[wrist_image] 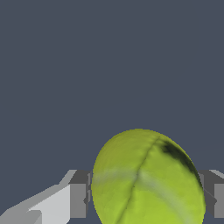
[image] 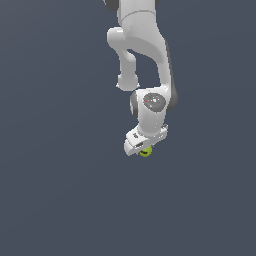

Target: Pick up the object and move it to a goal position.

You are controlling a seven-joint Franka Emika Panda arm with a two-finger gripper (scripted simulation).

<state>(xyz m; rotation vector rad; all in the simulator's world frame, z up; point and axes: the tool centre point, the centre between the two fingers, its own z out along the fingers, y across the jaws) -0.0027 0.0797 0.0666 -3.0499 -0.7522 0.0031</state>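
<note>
The object is a small yellow-green ball [image: 145,151] with a dark curved mark, peeking out under the white hand of the arm in the exterior view. In the wrist view the ball [wrist_image: 146,179] fills the space between the two grey fingers [wrist_image: 78,194], which press on it from both sides. My gripper [image: 143,150] is shut on the ball, and most of the ball is hidden by the hand in the exterior view. No goal marker shows in either view.
The white arm [image: 145,55] comes down from the top of the exterior view. Around it there is only a plain dark grey-blue ground [image: 60,190].
</note>
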